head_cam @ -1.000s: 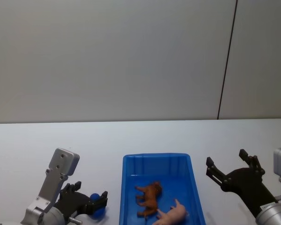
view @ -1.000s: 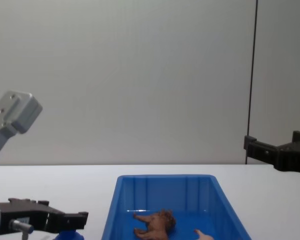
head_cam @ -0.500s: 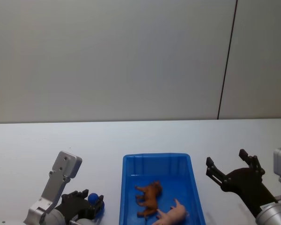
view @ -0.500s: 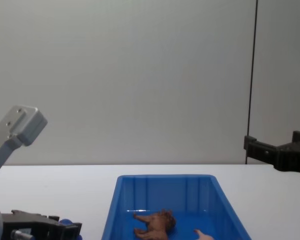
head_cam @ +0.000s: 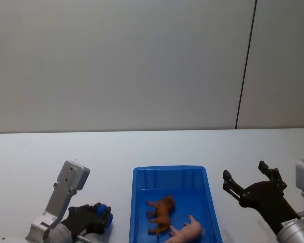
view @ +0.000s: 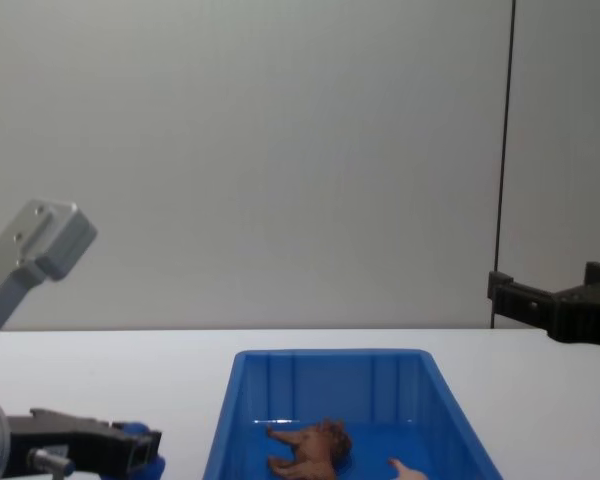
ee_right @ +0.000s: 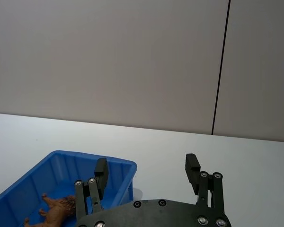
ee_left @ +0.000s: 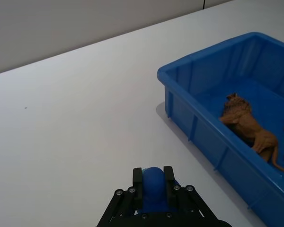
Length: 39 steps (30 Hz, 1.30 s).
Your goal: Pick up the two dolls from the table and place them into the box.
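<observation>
Both dolls lie inside the blue box (head_cam: 168, 171): the brown lion (head_cam: 161, 215) on its side mid-box and the pale pink pig (head_cam: 186, 232) nearer me. The left wrist view has the lion (ee_left: 246, 125) in the box (ee_left: 180, 78); the chest view has the lion (view: 310, 450) and a bit of the pig (view: 405, 470). My left gripper (head_cam: 102, 216) sits low over the table (head_cam: 116, 152) left of the box, shut on a blue round-knobbed object (ee_left: 153, 182). To the right of the box my right gripper (head_cam: 244, 171) hangs open and holds nothing.
A white tabletop runs back to a plain grey wall with a dark vertical seam (head_cam: 245, 66). Bare table lies on both sides of the box and behind it. The right wrist view looks past the open right gripper (ee_right: 146, 165) onto the box corner (ee_right: 61, 158).
The left gripper's fingers, open around the blue round-knobbed object a second ago, have shut on it, and the left wrist has shifted slightly. The right arm and both dolls have not moved.
</observation>
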### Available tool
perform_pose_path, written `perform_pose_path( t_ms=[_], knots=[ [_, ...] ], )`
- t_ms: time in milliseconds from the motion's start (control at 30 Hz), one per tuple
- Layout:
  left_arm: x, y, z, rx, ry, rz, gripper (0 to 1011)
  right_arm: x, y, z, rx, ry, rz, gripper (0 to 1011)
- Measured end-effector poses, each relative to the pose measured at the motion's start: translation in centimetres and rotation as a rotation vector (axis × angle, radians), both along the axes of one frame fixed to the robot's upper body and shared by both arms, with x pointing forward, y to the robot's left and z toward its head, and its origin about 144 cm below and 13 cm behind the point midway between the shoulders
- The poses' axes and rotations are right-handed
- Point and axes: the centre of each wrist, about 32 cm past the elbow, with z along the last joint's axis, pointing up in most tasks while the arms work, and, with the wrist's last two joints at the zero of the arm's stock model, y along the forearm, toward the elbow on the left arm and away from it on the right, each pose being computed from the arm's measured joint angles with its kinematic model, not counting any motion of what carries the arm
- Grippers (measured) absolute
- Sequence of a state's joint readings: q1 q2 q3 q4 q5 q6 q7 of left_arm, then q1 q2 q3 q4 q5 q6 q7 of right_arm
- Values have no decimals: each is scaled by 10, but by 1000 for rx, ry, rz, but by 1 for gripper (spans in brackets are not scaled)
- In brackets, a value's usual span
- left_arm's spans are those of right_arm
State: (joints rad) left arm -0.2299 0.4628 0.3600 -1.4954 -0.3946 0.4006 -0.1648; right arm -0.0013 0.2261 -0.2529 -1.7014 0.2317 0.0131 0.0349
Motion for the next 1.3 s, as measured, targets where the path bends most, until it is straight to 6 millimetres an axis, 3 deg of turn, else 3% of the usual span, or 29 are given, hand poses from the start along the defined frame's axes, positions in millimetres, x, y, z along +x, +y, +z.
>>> perform_pose_path(
  t_ms=[433,933,1067,1300],
  knots=[
    [-4,-4,24,-18,-129,-41,194,0,0,0,0,0,0,1001],
    [1,-15,52,-82,-255,-203,106,0,0,0,0,0,0,1001],
    [4,-20,55,-111,-269,-255,184,0,0,0,0,0,0,1001],
    [12,-31,56,-168,-283,-344,427,0,0,0,0,0,0,1001]
  ],
)
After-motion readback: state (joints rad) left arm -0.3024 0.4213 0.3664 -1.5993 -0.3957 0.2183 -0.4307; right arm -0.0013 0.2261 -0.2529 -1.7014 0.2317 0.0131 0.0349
